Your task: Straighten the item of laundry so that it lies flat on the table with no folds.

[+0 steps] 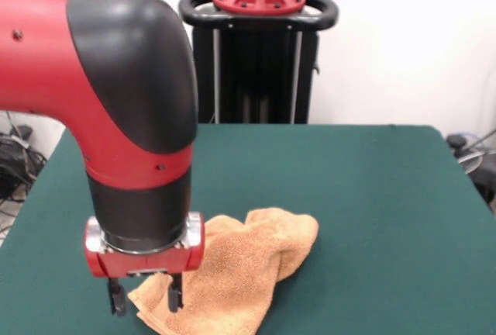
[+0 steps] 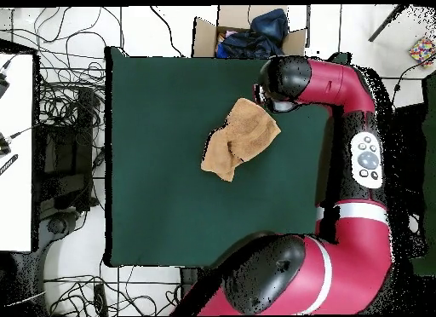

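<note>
The item of laundry (image 1: 240, 269), an orange-tan terry towel, lies crumpled and folded over itself on the dark green table (image 1: 372, 195), near the front edge. My gripper (image 1: 146, 298) hangs open at the towel's left corner. One finger (image 1: 175, 295) is in front of the cloth and the other is over bare table, with the corner between them. From overhead the towel (image 2: 240, 139) lies bunched on the table (image 2: 170, 177), in its upper right part. There the arm's black wrist (image 2: 283, 79) covers the gripper at the towel's upper right end.
A cardboard box (image 2: 204, 37) with dark blue cloth stands just beyond the table's top edge in the overhead view. Cables cover the floor on the left beside a white desk (image 2: 15, 152). The arm's red links (image 2: 362, 160) run along the table's right side.
</note>
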